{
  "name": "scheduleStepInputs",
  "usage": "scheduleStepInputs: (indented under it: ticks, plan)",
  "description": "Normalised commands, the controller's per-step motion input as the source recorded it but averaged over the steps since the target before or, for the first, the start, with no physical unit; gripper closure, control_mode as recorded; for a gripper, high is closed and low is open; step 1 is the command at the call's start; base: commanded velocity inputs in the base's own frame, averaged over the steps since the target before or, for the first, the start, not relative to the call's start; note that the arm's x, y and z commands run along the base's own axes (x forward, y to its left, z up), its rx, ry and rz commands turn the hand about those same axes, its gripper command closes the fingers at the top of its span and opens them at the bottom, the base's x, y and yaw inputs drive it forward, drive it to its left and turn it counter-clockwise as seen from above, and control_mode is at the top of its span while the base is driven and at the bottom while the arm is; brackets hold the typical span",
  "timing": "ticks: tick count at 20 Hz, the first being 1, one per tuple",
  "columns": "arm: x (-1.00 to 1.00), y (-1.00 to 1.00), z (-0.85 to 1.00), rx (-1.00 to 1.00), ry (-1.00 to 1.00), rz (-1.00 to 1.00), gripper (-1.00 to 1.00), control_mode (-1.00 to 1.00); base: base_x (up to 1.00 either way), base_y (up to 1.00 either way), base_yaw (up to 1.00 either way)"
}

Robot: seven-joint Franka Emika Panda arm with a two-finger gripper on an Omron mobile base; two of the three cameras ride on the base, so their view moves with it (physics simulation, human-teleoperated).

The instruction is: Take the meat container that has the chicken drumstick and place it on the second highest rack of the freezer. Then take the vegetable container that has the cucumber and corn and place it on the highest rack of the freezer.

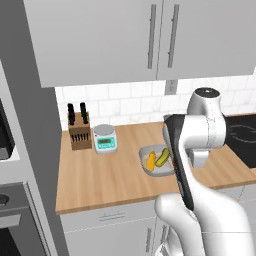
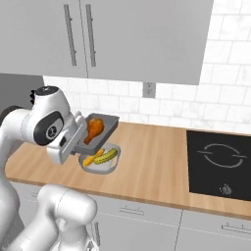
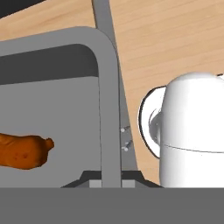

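gripper (image 2: 77, 139): jaws closed on the near rim of the meat container (image 2: 109, 126), left of centre in the right base view
meat container: lifted off the counter (image 2: 152, 162), tilted, directly above the vegetable container (image 2: 113, 165)
chicken drumstick (image 2: 94, 129): loose in the tray, likely to slide if tilted further
handling: rigid, light tray; edge grip is offset, so keep it level
vegetable container: on the counter, holds cucumber (image 2: 106, 156) and corn (image 2: 90, 159)

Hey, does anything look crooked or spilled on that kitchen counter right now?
Nothing spilled. The grey tray with the chicken drumstick hangs tilted above the counter, clamped at its rim by the gripper. The bowl beneath sits level.
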Motion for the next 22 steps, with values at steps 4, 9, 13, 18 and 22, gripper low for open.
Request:
scheduleStepInputs:
  ticks: [4,9,13,18,22]
  plan:
    - [-0.02,0.44,0.04,0.00,-0.03,0.00,1.00,-1.00,0.00,0.00,0.00]
    - [0.01,0.26,0.02,0.00,-0.01,0.02,1.00,-1.00,0.00,0.00,0.00]
    - [0.07,-0.08,0.00,0.01,0.00,0.00,1.00,-1.00,0.00,0.00,0.00]
    - [0.06,-0.30,0.00,0.05,0.00,0.00,1.00,-1.00,0.00,0.00,0.00]
    - [0.15,-0.13,0.00,0.02,0.00,0.01,1.00,-1.00,0.00,0.00,0.00]
